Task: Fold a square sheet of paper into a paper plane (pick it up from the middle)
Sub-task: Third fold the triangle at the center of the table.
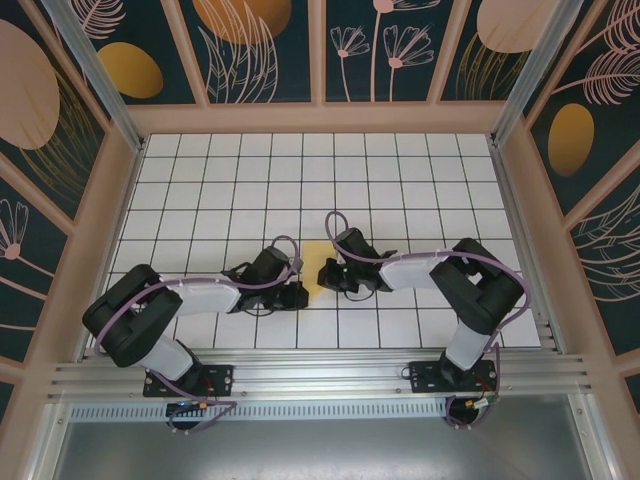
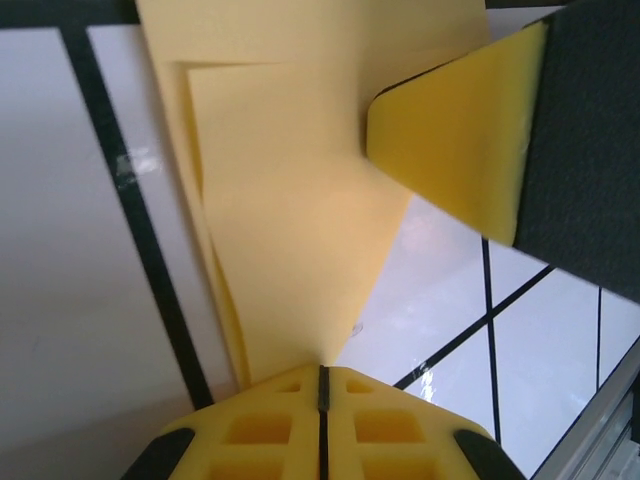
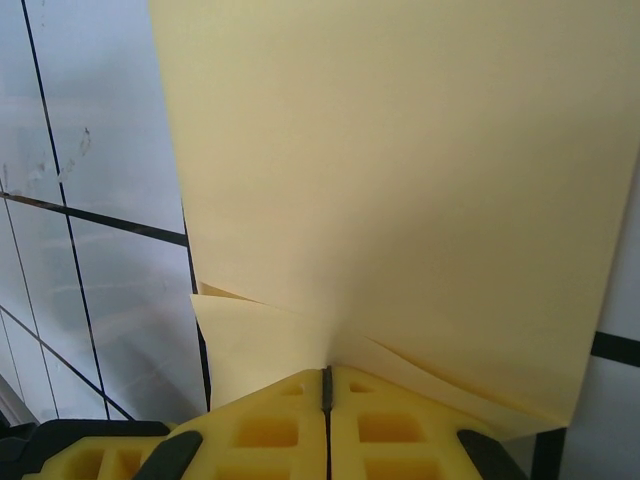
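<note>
– Left gripper [image 2: 322, 372] and right gripper [image 3: 326, 372] were each pinched shut on an edge of the square sheet of paper [image 1: 316, 262], partly folded, at the middle of the tiled table [image 1: 400, 170].
– How would it handle?
– Light, thin and limp, I judged; easily creased or torn. Best gripped gently at the layered edges beside a fold, never pulled apart.

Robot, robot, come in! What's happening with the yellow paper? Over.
Left gripper shut on yellow paper, one side. Right gripper shut on the opposite side. Paper partly folded, layers showing. Only gridded table around it.
</note>
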Controlling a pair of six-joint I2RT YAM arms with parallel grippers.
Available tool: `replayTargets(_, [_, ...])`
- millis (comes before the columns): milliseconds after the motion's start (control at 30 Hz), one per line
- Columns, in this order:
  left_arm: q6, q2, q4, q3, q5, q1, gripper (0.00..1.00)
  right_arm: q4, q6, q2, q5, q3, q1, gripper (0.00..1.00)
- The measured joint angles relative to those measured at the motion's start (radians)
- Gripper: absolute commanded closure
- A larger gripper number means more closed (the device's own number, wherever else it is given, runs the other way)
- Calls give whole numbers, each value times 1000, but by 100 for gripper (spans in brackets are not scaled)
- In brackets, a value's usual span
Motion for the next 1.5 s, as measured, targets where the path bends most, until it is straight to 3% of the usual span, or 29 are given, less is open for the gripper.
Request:
replayTargets(433, [-13,-129,-58,-80,1,1,88,-33,-8,2,14,23,3,89])
replayTargets(633, [-8,-215,-155,18,-57,1,87,-78,-18,-50,63,45,-2,78])
replayTargets(933, [39,-27,-166,259,-170,5,91,-29,33,-227,86,-91,-89,59])
replayTargets(1100, [65,63,-193,269,-196,5,92,-10,49,-222,69,-129,-92,57])
replayTargets(1500, [91,95,-218,270,-320,5,94,71,56,-140,13,-129,-92,53])
